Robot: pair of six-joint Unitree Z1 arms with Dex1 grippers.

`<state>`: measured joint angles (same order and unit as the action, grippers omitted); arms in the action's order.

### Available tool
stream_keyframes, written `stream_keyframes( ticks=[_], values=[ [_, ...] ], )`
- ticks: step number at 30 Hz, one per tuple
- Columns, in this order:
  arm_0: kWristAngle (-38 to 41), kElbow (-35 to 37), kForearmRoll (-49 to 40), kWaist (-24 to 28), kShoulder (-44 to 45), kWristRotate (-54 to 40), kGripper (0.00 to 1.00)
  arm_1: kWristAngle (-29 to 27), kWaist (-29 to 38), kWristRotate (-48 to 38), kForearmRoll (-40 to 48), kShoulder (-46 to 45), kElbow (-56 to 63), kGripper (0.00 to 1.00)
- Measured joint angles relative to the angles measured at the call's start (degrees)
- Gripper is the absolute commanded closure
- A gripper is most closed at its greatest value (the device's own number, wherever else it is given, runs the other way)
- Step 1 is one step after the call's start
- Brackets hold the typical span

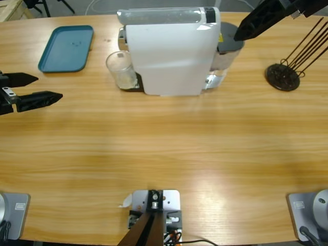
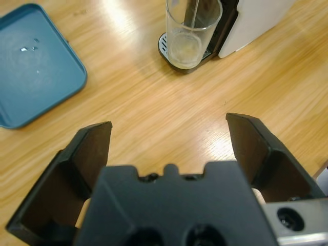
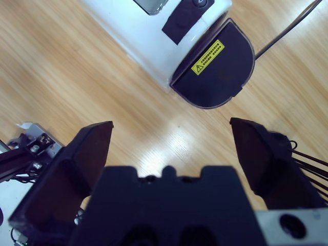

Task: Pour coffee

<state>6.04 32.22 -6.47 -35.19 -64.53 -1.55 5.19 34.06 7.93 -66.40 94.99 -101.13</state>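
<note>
Broadly, one long wooden table [image 1: 164, 148], pale grain with glare patches. White coffee machine [image 1: 169, 51] at the rear centre, dark grey tank lid [image 3: 215, 66] with a yellow label at its right side. Teal tray [image 1: 66, 48], rear left, lying flat. Black wire rack [image 1: 283, 77], rear right. Left gripper [image 1: 38, 87], left edge, jaws apart, holding nothing. Right gripper [image 1: 243, 33] above the tank, jaws spread, holding nothing. Clear glass [image 2: 192, 31] upright on the machine's drip stand. Coffee [image 2: 185, 49]: a shallow pale layer in the glass bottom.
</note>
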Motion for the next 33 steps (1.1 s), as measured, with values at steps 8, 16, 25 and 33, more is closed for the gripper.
stream_keyframes(
  ticks=[8,16,25,33],
  values=[
    [0.00,-0.29,0.73,0.00,0.07,-0.36,0.036,0.00,0.00,0.00,-0.19,0.00,0.00,0.000],
    [0.00,-0.32,0.73,0.00,0.12,-1.37,0.046,0.00,0.00,0.00,-0.20,0.00,-0.01,0.000],
    [0.00,-0.33,0.73,0.00,0.15,-2.35,0.046,0.00,0.00,0.01,-0.38,0.00,-0.01,0.000],
    [0.00,-0.36,0.73,0.00,0.16,-2.41,0.045,0.00,0.00,0.01,-0.64,0.00,-0.01,0.000]
  ],
)
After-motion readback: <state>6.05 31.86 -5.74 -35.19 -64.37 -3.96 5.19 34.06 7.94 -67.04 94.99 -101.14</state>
